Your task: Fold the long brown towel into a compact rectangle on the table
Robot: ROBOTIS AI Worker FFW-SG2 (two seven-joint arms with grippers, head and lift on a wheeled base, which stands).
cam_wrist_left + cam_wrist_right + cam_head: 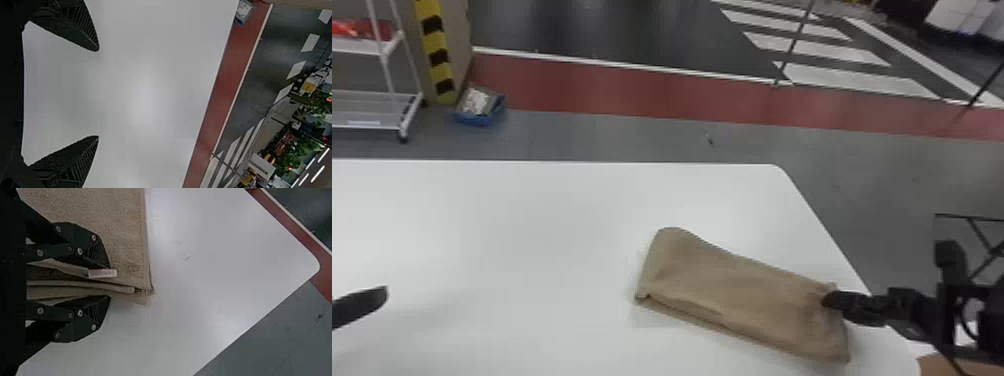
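One folded brown towel (742, 295) lies on one table (507, 225) (near its right end). The left gripper (362, 304), one of two, gapes empty; the right gripper (828, 300) stands part-open around the towel's layers; whether it's clamped can't be told.

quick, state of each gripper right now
Left gripper: open, holding nothing.
Right gripper: at one end of the towel, around its layers; whether it's clamped can't be told.

1. Left gripper (359, 306) was cut off, head view lower left.
2. Towel (747, 295) was partly hidden by right gripper (831, 300) there, lower right.
3. Tag (102, 273) print was unreadable, right wrist view.
4. Table (482, 225) ran off head view's bottom.
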